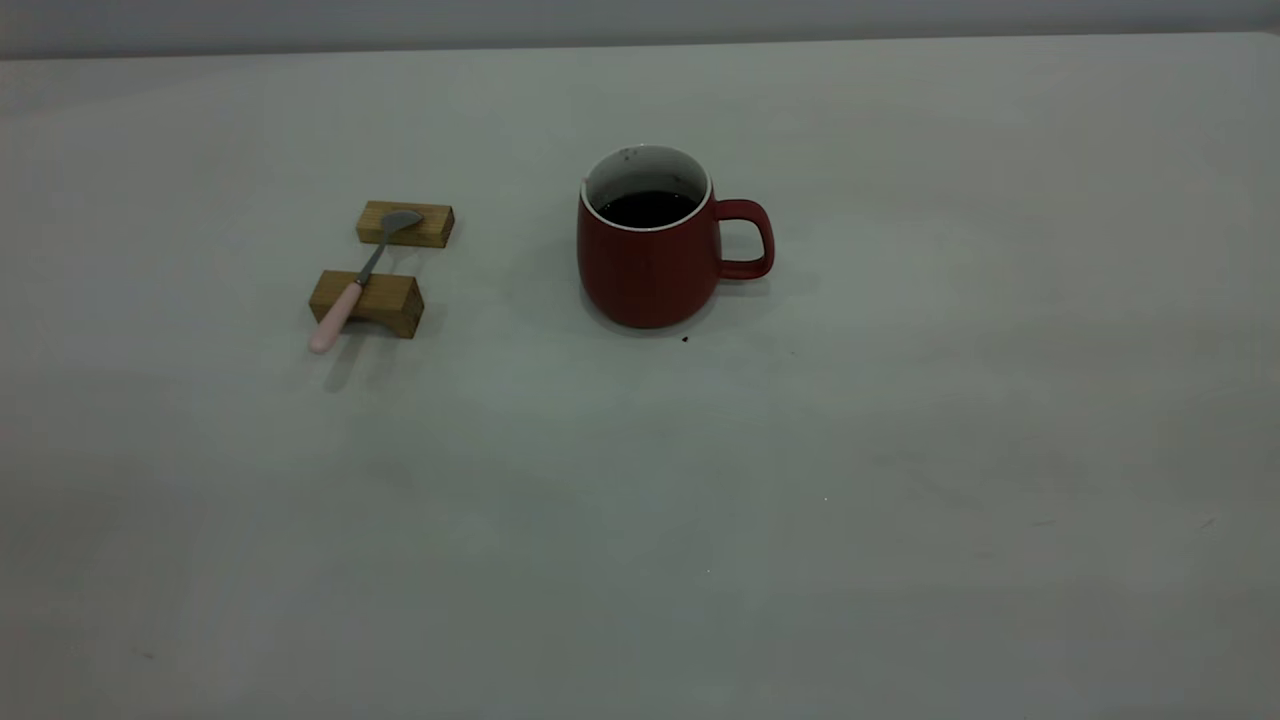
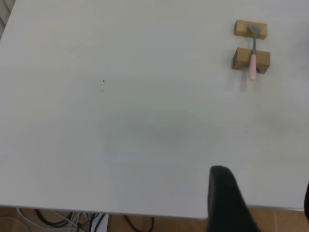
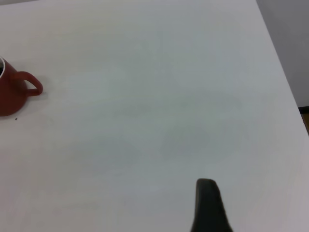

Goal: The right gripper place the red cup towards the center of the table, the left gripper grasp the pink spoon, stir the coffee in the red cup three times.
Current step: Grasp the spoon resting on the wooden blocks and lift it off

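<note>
The red cup (image 1: 645, 262) stands upright near the middle of the table (image 1: 640, 500), its handle towards the right, with dark coffee (image 1: 648, 208) inside. The pink spoon (image 1: 350, 292) lies across two wooden blocks left of the cup, bowl on the far block. Neither arm shows in the exterior view. In the left wrist view my left gripper (image 2: 263, 193) is open over the table's near edge, far from the pink spoon (image 2: 253, 63). In the right wrist view my right gripper (image 3: 208, 208) is a dark tapering shape, far from the red cup (image 3: 12, 94).
The far wooden block (image 1: 405, 224) and the near wooden block (image 1: 367, 303) hold the spoon off the table. A few dark specks (image 1: 685, 340) lie by the cup's base. Cables (image 2: 72, 220) hang below the table edge.
</note>
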